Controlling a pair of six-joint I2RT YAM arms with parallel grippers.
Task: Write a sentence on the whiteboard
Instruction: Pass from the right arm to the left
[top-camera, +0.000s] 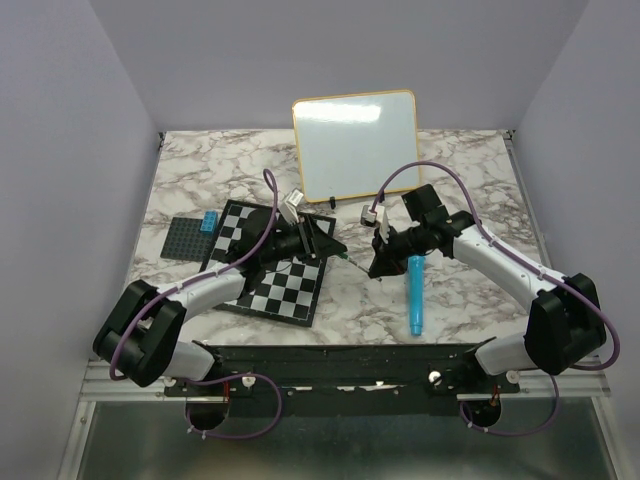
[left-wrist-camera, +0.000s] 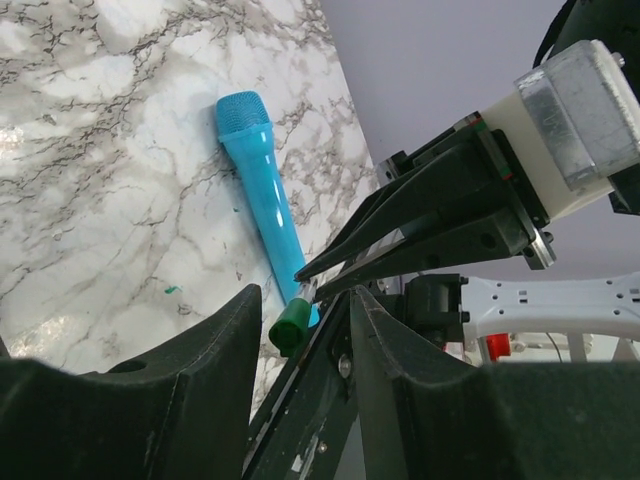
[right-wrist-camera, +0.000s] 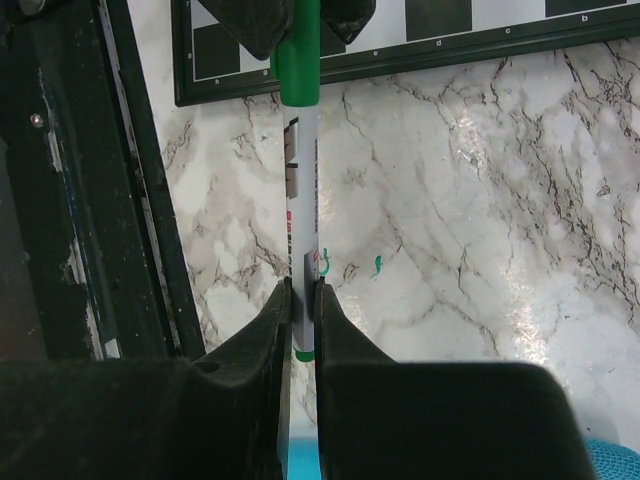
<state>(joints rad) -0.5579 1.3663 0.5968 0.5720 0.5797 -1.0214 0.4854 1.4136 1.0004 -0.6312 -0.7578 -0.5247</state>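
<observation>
The whiteboard (top-camera: 355, 145) stands blank at the back of the table, with no sentence on it. My right gripper (right-wrist-camera: 302, 285) is shut on the white barrel of a marker (right-wrist-camera: 302, 200) and holds it out level above the marble. The marker's green cap (right-wrist-camera: 298, 65) points at my left gripper (left-wrist-camera: 305, 292). That gripper's fingers stand on either side of the cap (left-wrist-camera: 292, 325), and a gap shows beside it. In the top view the two grippers, left (top-camera: 330, 247) and right (top-camera: 377, 262), meet in front of the board.
A blue toy microphone (top-camera: 414, 295) lies on the marble under the right arm. A black-and-white checkered board (top-camera: 270, 265) lies under the left arm. Beyond it is a dark baseplate (top-camera: 180, 238) with a blue brick (top-camera: 210, 221). Small green marker marks (right-wrist-camera: 377, 265) dot the tabletop.
</observation>
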